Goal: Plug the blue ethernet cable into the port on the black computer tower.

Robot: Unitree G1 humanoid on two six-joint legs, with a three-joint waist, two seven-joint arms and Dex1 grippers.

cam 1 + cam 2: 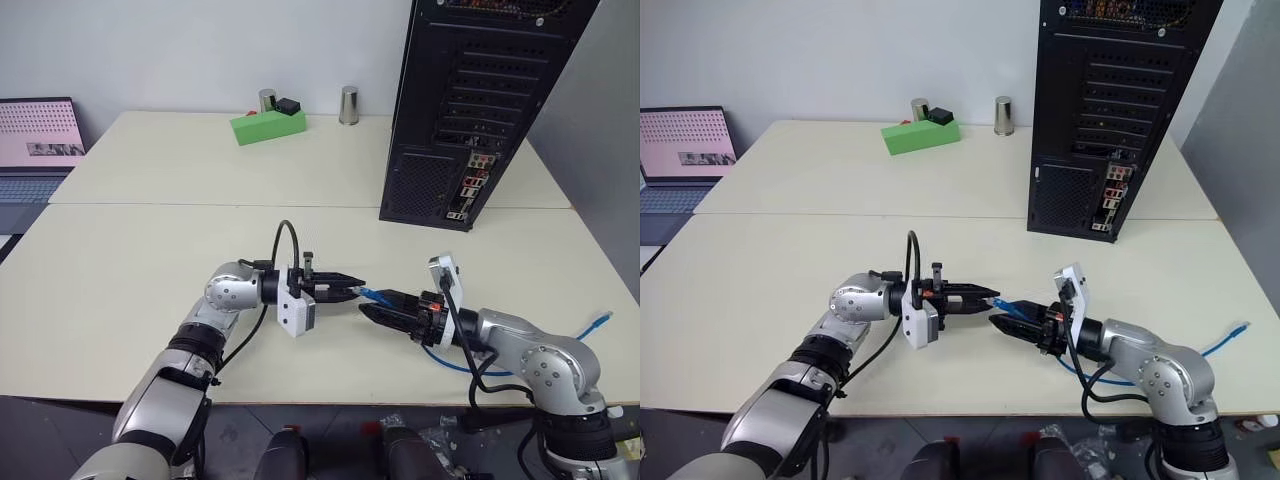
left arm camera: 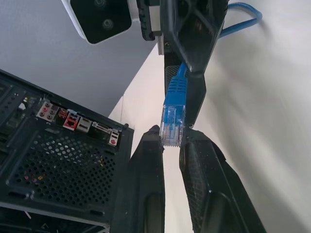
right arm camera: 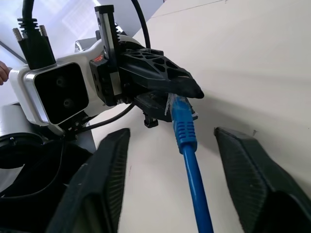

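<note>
no readable text, labels or numbers

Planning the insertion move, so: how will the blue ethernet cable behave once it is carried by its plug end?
Likely floppy: the blue ethernet cable loops slackly over the table. Probably light, since the left gripper holds it just by the plug. The trailing slack may drag.

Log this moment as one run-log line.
left gripper: shut on cable plug | right gripper: open around cable | tower: port unplugged
</note>
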